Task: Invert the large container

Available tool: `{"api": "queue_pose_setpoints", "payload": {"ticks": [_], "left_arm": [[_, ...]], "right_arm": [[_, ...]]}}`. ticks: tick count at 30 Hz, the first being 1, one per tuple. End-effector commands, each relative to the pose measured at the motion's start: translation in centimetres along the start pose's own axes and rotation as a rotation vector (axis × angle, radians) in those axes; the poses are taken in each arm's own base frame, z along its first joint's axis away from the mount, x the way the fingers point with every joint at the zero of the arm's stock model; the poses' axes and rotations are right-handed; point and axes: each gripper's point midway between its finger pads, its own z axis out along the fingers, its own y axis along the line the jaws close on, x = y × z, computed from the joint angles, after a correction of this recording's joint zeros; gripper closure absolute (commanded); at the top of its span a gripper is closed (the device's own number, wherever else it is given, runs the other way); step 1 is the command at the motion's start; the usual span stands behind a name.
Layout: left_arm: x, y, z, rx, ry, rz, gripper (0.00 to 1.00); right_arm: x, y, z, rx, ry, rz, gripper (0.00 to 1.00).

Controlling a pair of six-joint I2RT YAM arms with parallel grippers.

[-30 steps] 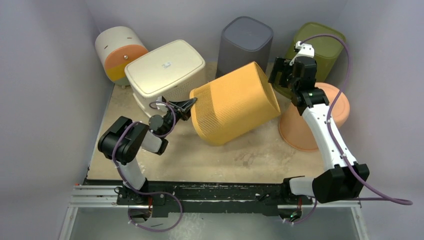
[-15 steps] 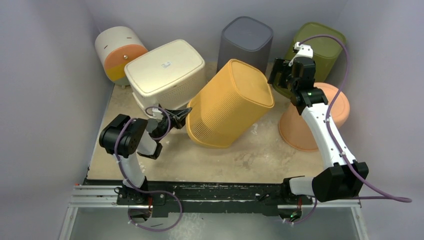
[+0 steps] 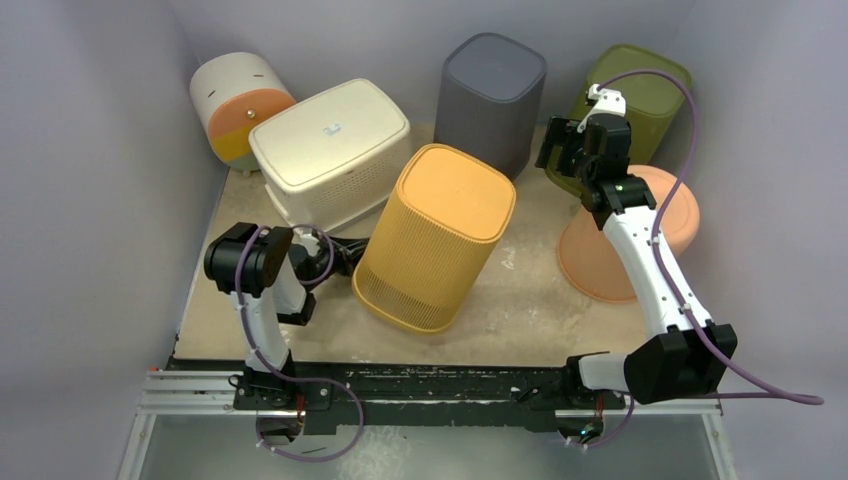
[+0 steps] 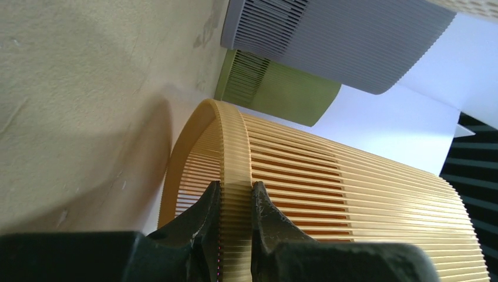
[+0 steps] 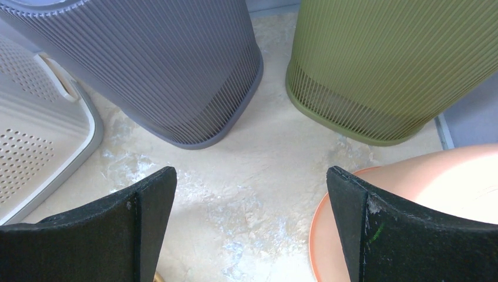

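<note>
The large yellow ribbed container [image 3: 435, 235] is held tilted, nearly upside down mid-table, its closed base up and its rim not yet flat on the table. My left gripper [image 3: 358, 252] is shut on its rim at the lower left; the left wrist view shows the fingers [image 4: 207, 212] pinching the ribbed rim band [image 4: 235, 176]. My right gripper [image 3: 562, 147] is open and empty, held high at the back right, clear of the yellow container [image 5: 154, 277]. Its fingertips [image 5: 150, 194] frame bare table.
A cream perforated bin [image 3: 330, 145] lies just behind my left gripper. A grey bin [image 3: 490, 90], an olive bin [image 3: 640, 95], a peach bin [image 3: 620, 240] and a white-and-orange bin [image 3: 235, 105] ring the back and right. Walls close in left, back and right.
The yellow container swung from lying tilted on its side to nearly upside down, still tilted, and shifted left and nearer. My left gripper kept its hold on the rim and dropped lower. The right arm stayed put.
</note>
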Motion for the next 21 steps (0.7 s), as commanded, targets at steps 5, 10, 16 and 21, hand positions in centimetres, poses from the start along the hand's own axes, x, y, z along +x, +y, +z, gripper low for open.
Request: {"api": "queue_pose_setpoints", "payload": {"ticks": [5, 10, 16, 21], "left_arm": [[0.7, 0.2, -0.9, 0.026, 0.05, 0.267, 0.81], [0.2, 1.3, -0.9, -0.073, 0.047, 0.351, 0.76], [-1.7, 3.5, -1.4, -0.305, 0.039, 0.478, 0.66], [-3.6, 3.5, -2.2, -0.436, 0.02, 0.554, 0.6]], "right_arm": [[-0.6, 0.2, -0.3, -0.019, -0.024, 0.0, 0.0], [-0.5, 0.2, -0.4, -0.02, -0.021, 0.002, 0.0], [-0.3, 0.3, -0.4, -0.027, -0.017, 0.009, 0.0], [-0.1, 0.5, -0.4, -0.035, -0.013, 0.012, 0.0]]}}
